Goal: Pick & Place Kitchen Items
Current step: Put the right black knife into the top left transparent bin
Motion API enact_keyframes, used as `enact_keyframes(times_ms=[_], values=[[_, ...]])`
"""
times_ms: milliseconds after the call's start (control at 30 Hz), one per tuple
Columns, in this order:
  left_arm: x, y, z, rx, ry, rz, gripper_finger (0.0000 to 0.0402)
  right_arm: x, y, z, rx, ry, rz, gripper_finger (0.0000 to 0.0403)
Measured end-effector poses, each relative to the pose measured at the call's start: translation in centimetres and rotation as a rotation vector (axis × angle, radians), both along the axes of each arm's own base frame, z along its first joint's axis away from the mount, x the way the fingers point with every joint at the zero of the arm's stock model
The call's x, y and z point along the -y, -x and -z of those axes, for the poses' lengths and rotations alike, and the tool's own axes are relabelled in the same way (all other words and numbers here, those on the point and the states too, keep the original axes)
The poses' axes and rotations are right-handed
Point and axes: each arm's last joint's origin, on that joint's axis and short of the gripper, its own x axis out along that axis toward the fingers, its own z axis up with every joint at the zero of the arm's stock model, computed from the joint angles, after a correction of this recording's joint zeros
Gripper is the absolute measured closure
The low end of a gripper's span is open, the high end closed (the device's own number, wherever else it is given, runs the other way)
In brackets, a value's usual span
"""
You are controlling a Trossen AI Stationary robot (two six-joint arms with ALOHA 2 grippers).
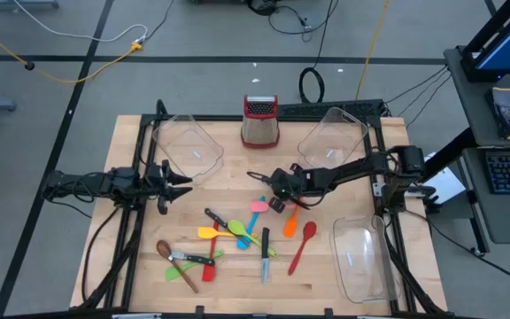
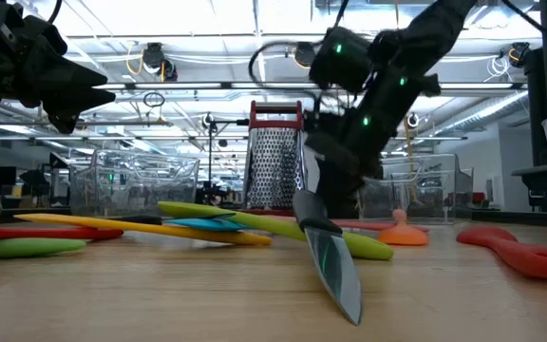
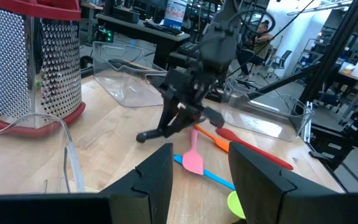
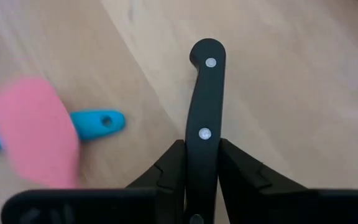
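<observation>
Right jaws: closed on the black handle of a knife (image 4: 206,118); both fingers press its flanks, the rivets show between them.
Right gripper (image 1: 275,183): over mid-table, just ahead of the box grater (image 1: 260,120); from the left wrist view the knife (image 3: 163,127) hangs tilted from the fingers. Whether its tip is clear of the table, cannot tell.
Grip risk: hold sits part-way along a slim, smooth handle; the knife may pivot or slide out under a fast swing.
Neighbour risk: the pink spatula (image 4: 33,130) and a blue handle (image 4: 98,122) lie just beside the held knife; a low sweep could drag them.
Left jaws: apart, nothing between the fingers (image 3: 154,180).
Left gripper (image 1: 168,184): waiting at the table's left side, well apart from the right one.
Remaining items: heap of spatulas and spoons in the front half; a red spoon (image 1: 303,244) lies apart from it, and a second knife (image 1: 265,254) lies across the green spoon's handle at the heap's edge.
Placement risk: clear bin (image 1: 333,137) stands near the right arm; a tilted knife might catch on its rim or land blade-up.
</observation>
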Motion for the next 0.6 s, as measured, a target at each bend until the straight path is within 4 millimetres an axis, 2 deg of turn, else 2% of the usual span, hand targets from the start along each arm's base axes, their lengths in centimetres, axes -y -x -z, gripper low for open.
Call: enact_keyframes(times_ms=[200, 367, 500, 600], values=[[0.0, 0.0, 0.0, 0.003, 0.006, 0.001, 0.0245, -0.7, 0.8, -4.4, 0.137, 0.01, -0.031, 0.034], [0.0, 0.0, -0.1, 0.022, 0.097, -0.004, 0.0245, -2.4, 2.0, -8.5, 0.256, 0.084, -0.161, 0.034], [0.0, 0.0, -0.1, 0.037, 0.216, -0.01, 0.0245, -4.0, 2.8, -10.6, 0.307, 0.206, -0.26, 0.034], [0.0, 0.0, -0.2, 0.056, 0.291, -0.012, 0.0245, -5.1, 3.0, -11.4, 0.334, 0.309, -0.327, 0.034]])
